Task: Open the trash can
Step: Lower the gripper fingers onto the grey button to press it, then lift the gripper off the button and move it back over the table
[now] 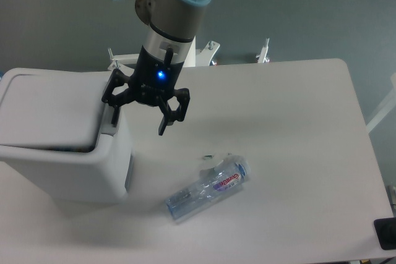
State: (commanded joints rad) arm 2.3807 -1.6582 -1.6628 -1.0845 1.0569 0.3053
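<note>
The trash can (62, 159) is a large boxy white bin at the left of the table. Its flat lid (49, 109) stands slightly raised, with a dark gap under its front edge. My gripper (139, 122) hangs at the bin's right rim with its jaws spread wide and nothing between them. Its left finger (115, 112) is at the tab on the bin's right edge; whether it touches is unclear. Its right finger (167, 122) hangs over the table.
A crushed clear plastic bottle (207, 188) with a red label lies on the white table (278, 128) in front of the gripper. White stand legs (210, 47) show behind the table's far edge. A dark object (387, 233) sits at the right front corner.
</note>
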